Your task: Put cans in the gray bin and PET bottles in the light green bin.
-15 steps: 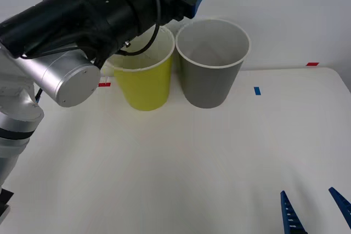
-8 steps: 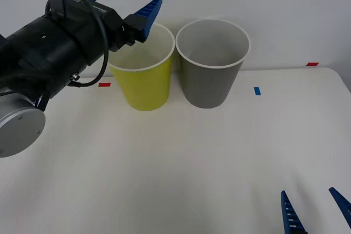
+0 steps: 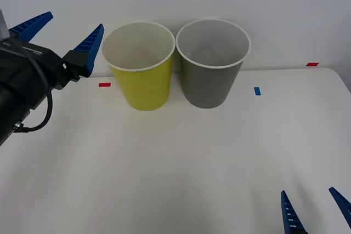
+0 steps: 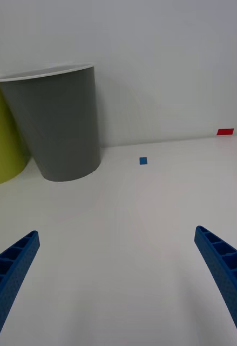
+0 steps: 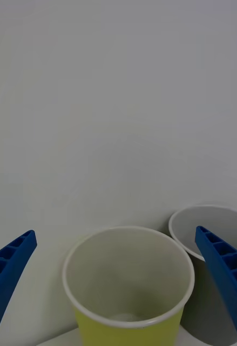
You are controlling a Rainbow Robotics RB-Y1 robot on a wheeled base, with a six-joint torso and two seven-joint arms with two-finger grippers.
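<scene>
White table (image 3: 181, 173): light green bin (image 3: 140, 64) and gray bin (image 3: 211, 61), light, tippable, stand at far edge; left gripper (image 3: 60, 32) spread, right gripper (image 3: 315, 209) spread, both empty.

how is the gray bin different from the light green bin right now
Color: the gray bin is dark gray outside, while the light green bin is yellow-green. Position: in the front view the gray bin stands nearer the robot's right, the light green bin nearer its left and closer to the raised, open left gripper. Both are upright, tapered cups of similar size with white rims and white insides, standing side by side on the table.
</scene>
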